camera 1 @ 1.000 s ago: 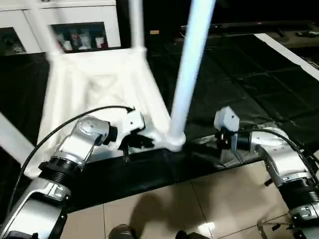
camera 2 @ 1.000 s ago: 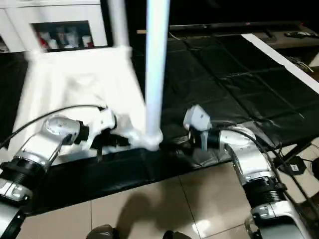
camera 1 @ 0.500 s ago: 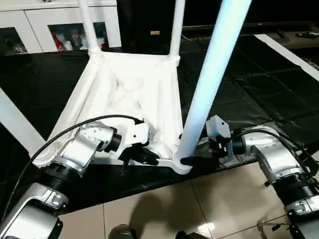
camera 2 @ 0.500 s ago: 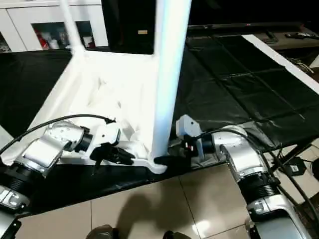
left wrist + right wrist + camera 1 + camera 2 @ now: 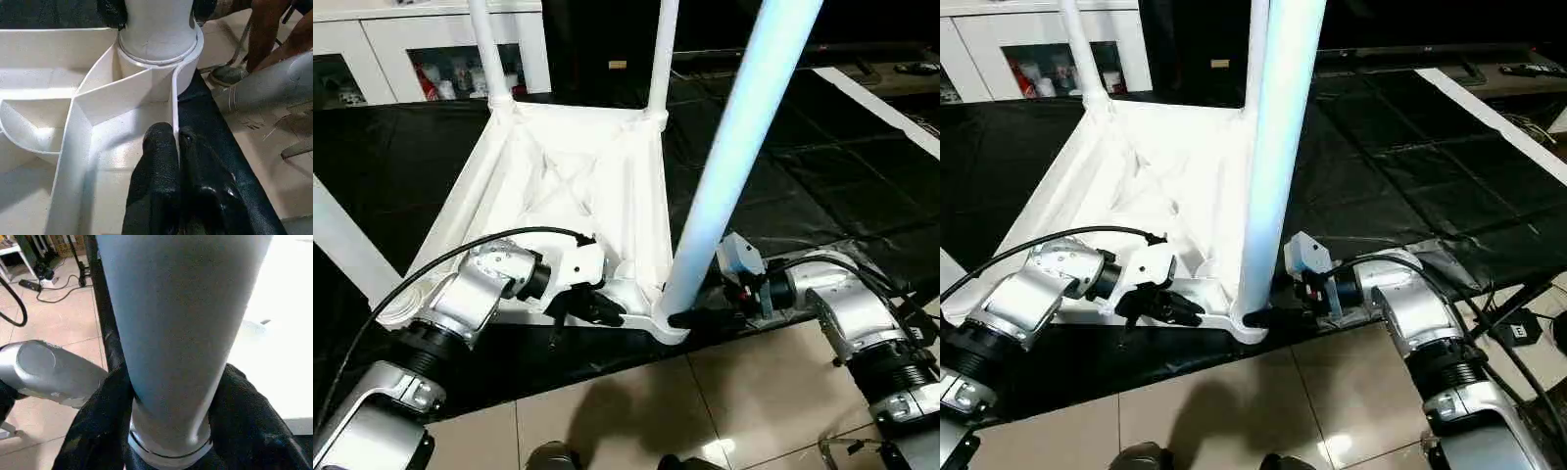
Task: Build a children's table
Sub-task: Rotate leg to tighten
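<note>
Pinching the upturned top's thin rim (image 5: 174, 122), the left hand (image 5: 597, 305) is clamped shut. The right hand (image 5: 1268, 317) has a finger on each side of the nearest leg (image 5: 734, 157), which rises steeply from its corner socket (image 5: 159, 51). The children's table (image 5: 578, 186) lies underside up on black sheeting (image 5: 803, 176), legs pointing upward.

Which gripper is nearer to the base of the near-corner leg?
Right. The right gripper has its fingers on both sides of the leg just above the socket, touching it. The left gripper pinches the table top's rim short of that corner.
</note>
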